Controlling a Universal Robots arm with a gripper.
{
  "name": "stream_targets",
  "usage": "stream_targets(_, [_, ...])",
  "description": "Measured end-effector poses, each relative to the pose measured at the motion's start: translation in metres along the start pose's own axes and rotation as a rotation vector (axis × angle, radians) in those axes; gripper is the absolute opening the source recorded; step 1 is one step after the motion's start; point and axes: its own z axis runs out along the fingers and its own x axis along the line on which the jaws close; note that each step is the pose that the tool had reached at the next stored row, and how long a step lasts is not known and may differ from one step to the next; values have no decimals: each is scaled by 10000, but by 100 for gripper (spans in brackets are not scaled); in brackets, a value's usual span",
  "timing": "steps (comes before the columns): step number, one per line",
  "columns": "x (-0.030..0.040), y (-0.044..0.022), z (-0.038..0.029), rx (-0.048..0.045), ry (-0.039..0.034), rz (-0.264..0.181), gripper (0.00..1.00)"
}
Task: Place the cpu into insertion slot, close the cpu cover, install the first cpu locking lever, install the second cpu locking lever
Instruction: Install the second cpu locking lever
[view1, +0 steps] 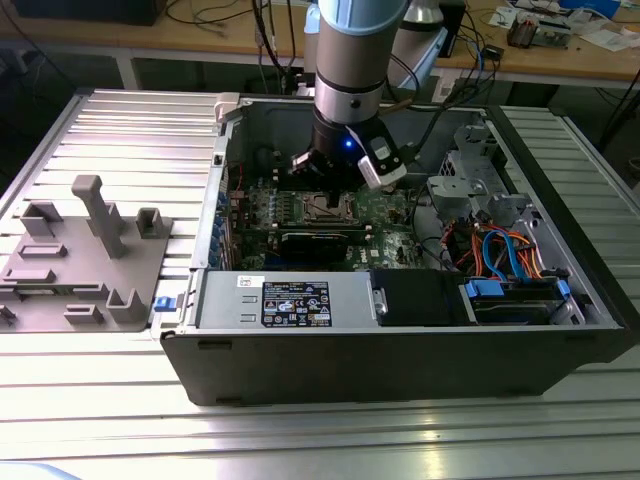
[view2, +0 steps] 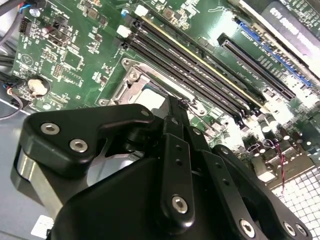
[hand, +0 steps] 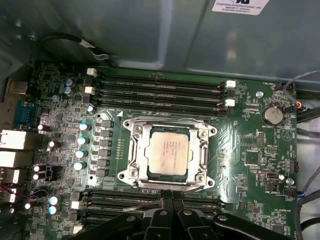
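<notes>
On the exterior view's left you see a grey fixture tray (view1: 85, 265) of upright pegs and blocks on the ribbed aluminium table (view1: 120, 130). At about three o'clock from it stands the open computer case (view1: 400, 370), its green motherboard (view1: 385, 212) lying flat inside. The arm (view1: 350, 60) descends from twelve o'clock into the case, and the gripper (view1: 322, 178) hangs just above the board, over the socket area. Further toward the exterior view's right you find a metal drive cage (view1: 470, 175) and a bundle of orange and blue cables (view1: 500, 250).

In the first wrist view, the cpu (hand: 169, 152) sits flat in the insertion slot (hand: 134, 172), its pale metal top facing up. The cpu cover (hand: 202, 150) lies down around the chip, framing it through its square window. Long black memory slots (hand: 160, 92) run at twelve o'clock of the socket, and a round coin cell (hand: 273, 114) sits at about two o'clock. The black gripper links (hand: 172, 222) enter at six o'clock, with the fingers drawn close together just beside the socket's near edge.

In the second wrist view, the gripper (view2: 176, 107) shows as black linkage (view2: 175, 170) whose jaws meet narrowly, holding nothing you can see, directly in front of the insertion slot (view2: 132, 80). The cpu (view2: 152, 97) shows partly behind the fingertips. You cannot tell the state of the locking levers.
</notes>
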Motion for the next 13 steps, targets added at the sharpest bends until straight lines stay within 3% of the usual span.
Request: stream_targets(13, [176, -47, 12, 118, 8, -3, 11])
